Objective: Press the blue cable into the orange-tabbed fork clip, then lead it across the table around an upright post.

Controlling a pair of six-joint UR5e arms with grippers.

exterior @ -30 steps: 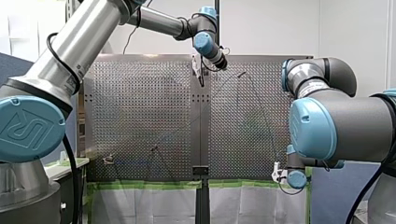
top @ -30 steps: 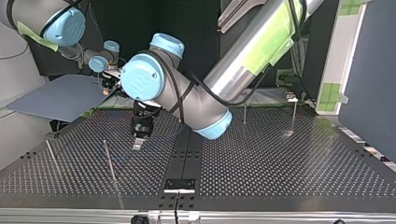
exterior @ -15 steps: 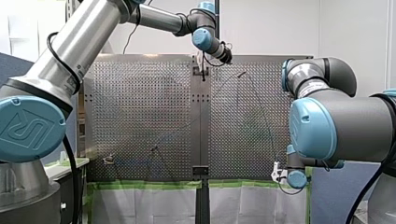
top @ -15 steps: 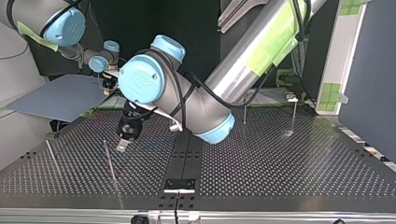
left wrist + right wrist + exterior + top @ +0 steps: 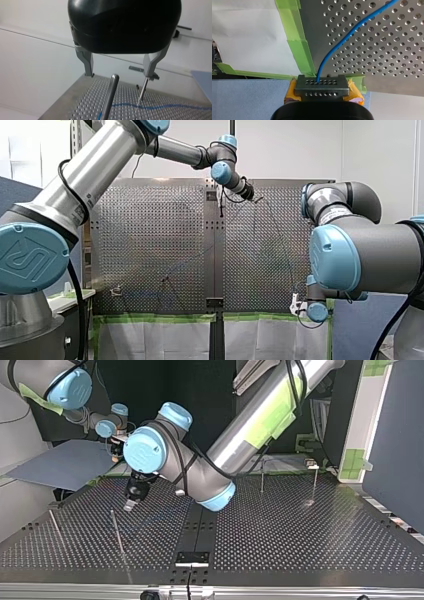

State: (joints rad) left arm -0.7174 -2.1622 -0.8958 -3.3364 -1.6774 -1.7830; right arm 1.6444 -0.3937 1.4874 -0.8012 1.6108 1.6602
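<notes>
**Currently: open left hand (image 5: 119,75) is hanging over a post, cable lying loose**

The black, metal-fingered left hand is standing wide open and is holding nothing. A shiny upright metal post (image 5: 109,97) is rising between its fingers without touching either. The thin blue cable (image 5: 352,33) is lying on the perforated metal table (image 5: 387,57). One end is being pinched in the closed right hand (image 5: 321,82), whose yellow-orange pads are sitting at the table's edge by the green tape (image 5: 299,47). Farther along, the cable is running past the foot of a second, thinner post (image 5: 142,91) towards the foot of the shiny one.

The likeliest trouble is a knock. With the post standing so close between the fingers, a sideways or slanted descent is probably going to strike it. The cable is also looking slack, so a grab could be closing on air. A pull against the right hand's grip could be dragging the cable away from the posts.

Against the frames a second back, the left hand is now sitting farther towards the top view's left, nearer the post there, with its wrist swung round. The right arm is sitting where it was.
</notes>
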